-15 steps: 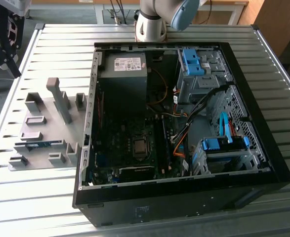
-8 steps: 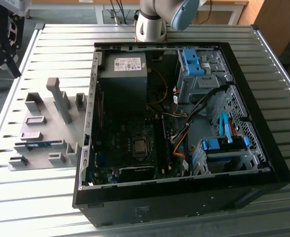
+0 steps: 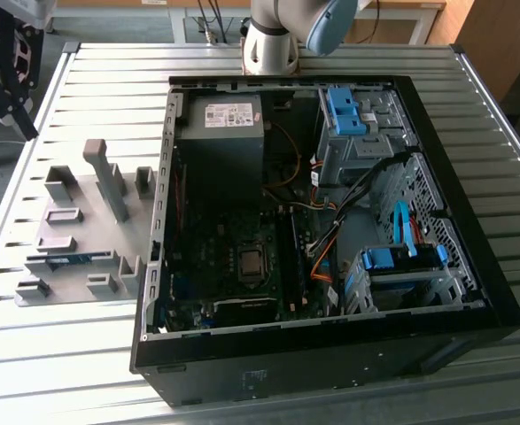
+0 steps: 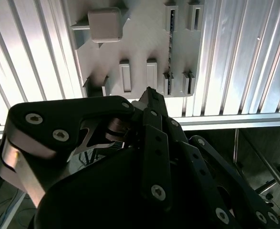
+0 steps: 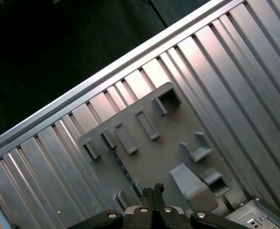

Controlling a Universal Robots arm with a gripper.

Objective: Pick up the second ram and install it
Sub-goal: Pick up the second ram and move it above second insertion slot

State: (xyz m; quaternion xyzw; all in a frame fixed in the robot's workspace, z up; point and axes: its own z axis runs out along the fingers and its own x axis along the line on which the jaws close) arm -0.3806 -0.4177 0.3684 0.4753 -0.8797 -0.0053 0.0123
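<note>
First wrist view: hand (image 5: pixel 152 192) closed, tips together and empty, poised over the grey holder (image 5: pixel 163 143) on the ribbed surface (image 5: pixel 235 71). Second wrist view: second ram (image 4: pixel 171 47) on edge in a holder slot, apart from the hand. Probably light, stiff, fragile. Best pinched across the flat faces near mid-length, gently. Open computer case (image 3: pixel 286 372) just beside the holder.

The second ram (image 3: pixel 67 259) is mostly hidden in the holder's (image 3: pixel 75 199) slot. The arm (image 3: pixel 277 31) is cropped in the exterior view, the pincer (image 5: pixel 152 190) in the first wrist view.
</note>
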